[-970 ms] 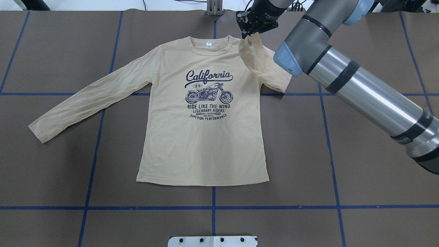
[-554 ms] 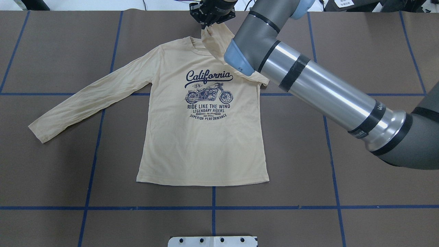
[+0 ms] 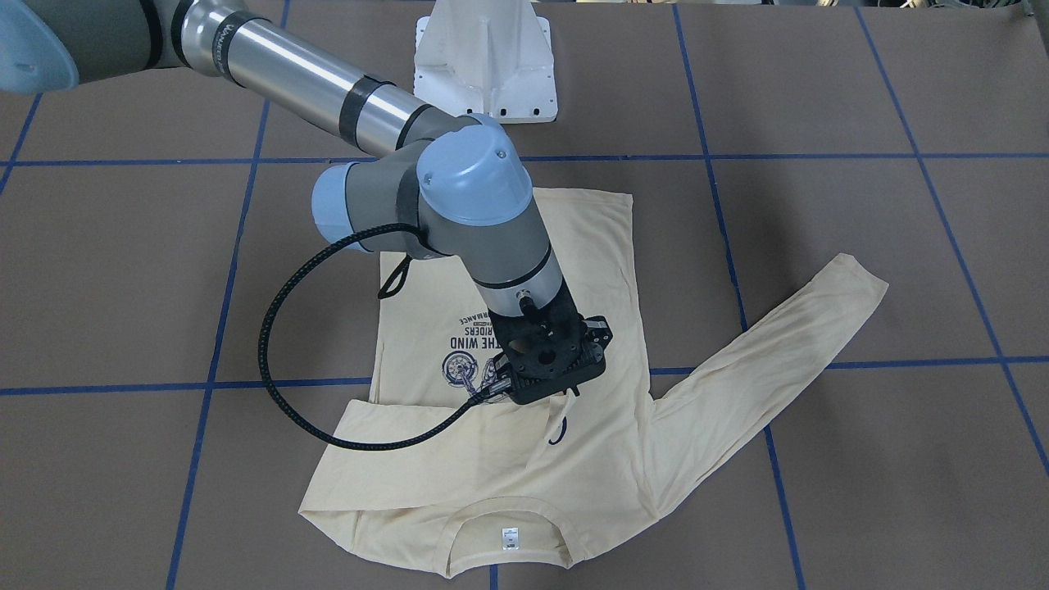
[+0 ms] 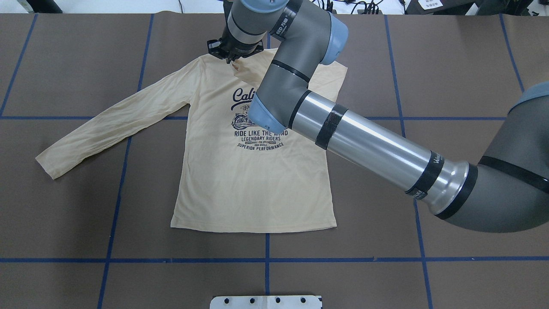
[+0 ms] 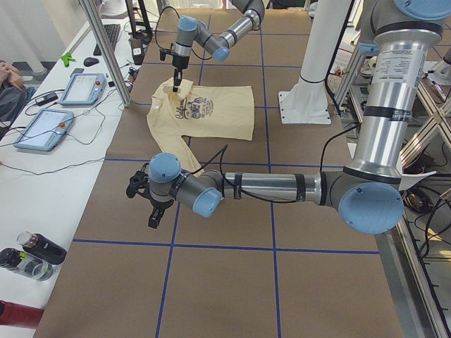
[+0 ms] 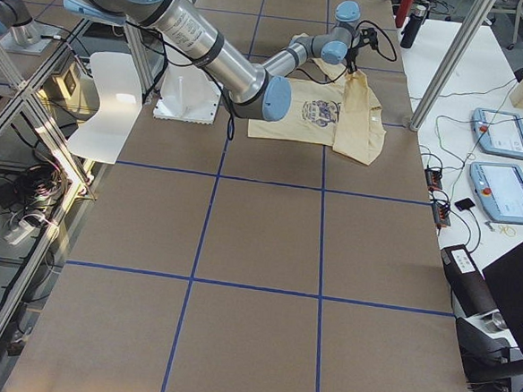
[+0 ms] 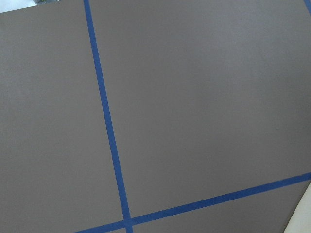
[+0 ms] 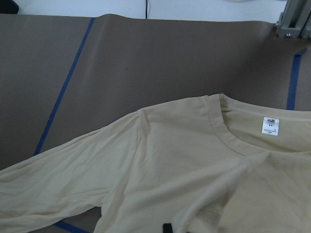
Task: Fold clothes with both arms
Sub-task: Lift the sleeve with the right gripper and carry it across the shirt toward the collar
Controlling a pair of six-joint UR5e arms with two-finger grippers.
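Your right arm (image 4: 369, 146) reaches far across the counter (image 4: 64, 214), wrist down. The right end effector (image 4: 233, 61) is clamped on a sleeve of the one T-shirt (image 4: 253, 184), which lies print-up mid-counter. Of your two arms, the left end effector (image 5: 152, 210) hangs low, apart from the shirt; whether it is open or closed, you cannot tell.

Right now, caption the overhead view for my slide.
The right hand holds one sleeve of the cream T-shirt folded across its chest; the other sleeve lies spread out.
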